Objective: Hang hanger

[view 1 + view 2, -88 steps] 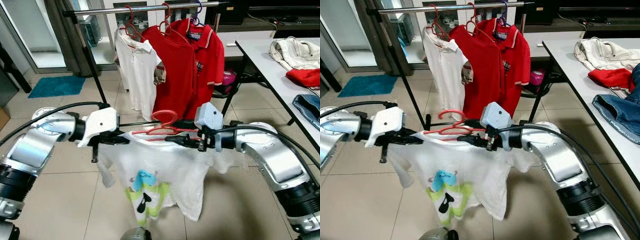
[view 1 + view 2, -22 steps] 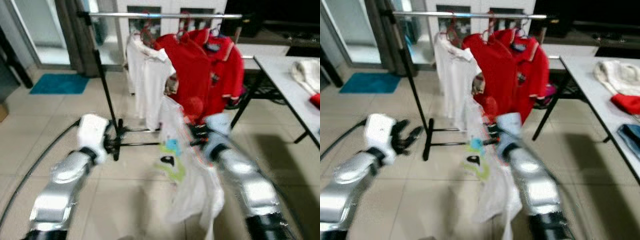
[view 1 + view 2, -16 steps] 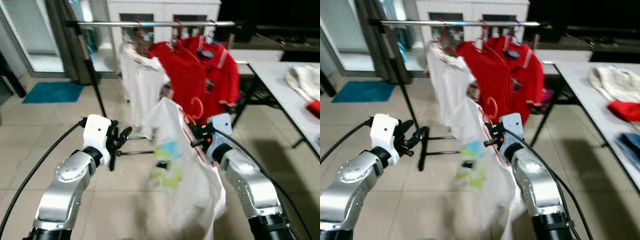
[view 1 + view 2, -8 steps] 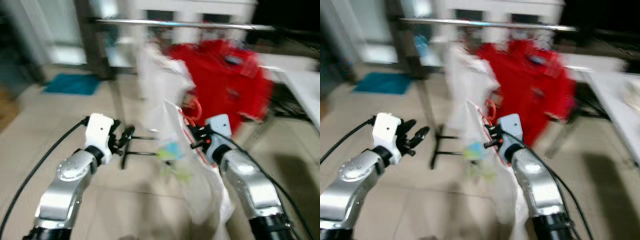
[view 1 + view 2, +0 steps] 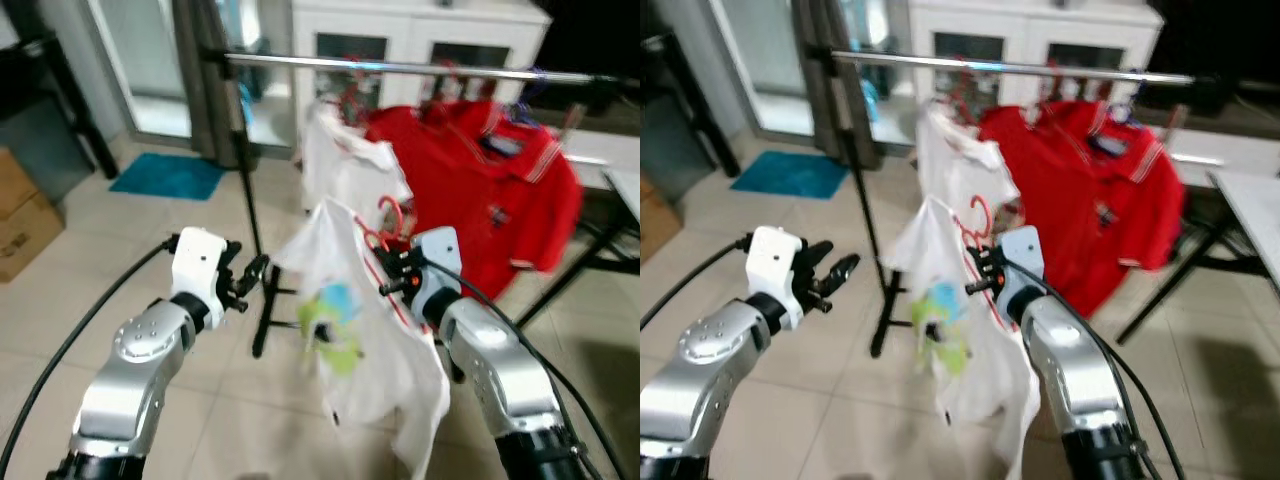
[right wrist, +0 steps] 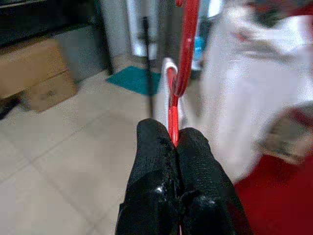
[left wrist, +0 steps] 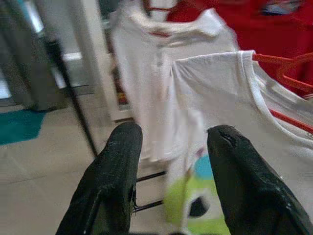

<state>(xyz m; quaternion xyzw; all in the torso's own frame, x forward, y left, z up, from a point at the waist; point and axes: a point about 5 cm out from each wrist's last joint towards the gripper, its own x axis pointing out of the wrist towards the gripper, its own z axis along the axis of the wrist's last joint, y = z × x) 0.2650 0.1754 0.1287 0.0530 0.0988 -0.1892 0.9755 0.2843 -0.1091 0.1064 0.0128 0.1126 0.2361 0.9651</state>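
A red hanger (image 5: 385,236) carries a white T-shirt (image 5: 352,330) with a green and blue print. My right gripper (image 5: 389,272) is shut on the hanger's lower bar, and in the right wrist view the fingers (image 6: 173,176) pinch the red hanger (image 6: 177,73). The shirt hangs down in front of my right arm. My left gripper (image 5: 250,275) stands open to the left of the shirt, holding nothing; its fingers (image 7: 122,166) frame the white T-shirt (image 7: 230,147). The steel clothes rail (image 5: 400,68) runs across above and behind.
On the rail hang a white shirt (image 5: 345,170) and two red polo shirts (image 5: 480,190). The rack's black upright (image 5: 245,190) stands just behind my left gripper. Cardboard boxes (image 5: 20,215) sit at far left, a teal mat (image 5: 165,175) on the tiled floor.
The camera has shifted and sharpened; the rack now sits further right and the boxes have come into view. My right gripper still holds the hanger, and the left has let go and is now open.
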